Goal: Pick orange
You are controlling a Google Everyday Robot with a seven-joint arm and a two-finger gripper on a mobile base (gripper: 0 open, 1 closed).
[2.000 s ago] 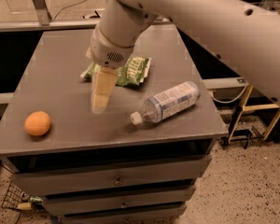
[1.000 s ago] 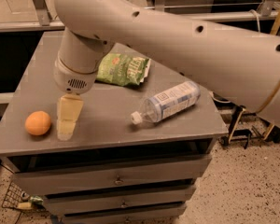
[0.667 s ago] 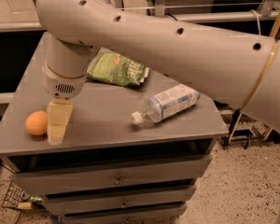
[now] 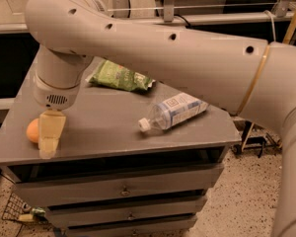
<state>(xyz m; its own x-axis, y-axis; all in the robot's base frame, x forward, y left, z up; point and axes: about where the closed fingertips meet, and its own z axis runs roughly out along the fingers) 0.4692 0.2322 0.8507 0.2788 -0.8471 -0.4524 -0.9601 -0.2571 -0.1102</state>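
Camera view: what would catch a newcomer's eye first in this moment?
The big pale arm sweeps across the upper frame from the right. Its gripper hangs at the front left corner of the grey cabinet top, right beside the orange and partly hiding it. Behind, a green chip bag lies near the middle, and a clear plastic bottle lies on its side toward the right.

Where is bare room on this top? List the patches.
Bare: the front middle of the cabinet top, between the gripper and the water bottle, in front of the chip bag. Crowded: the front corner where the gripper hangs beside the orange.
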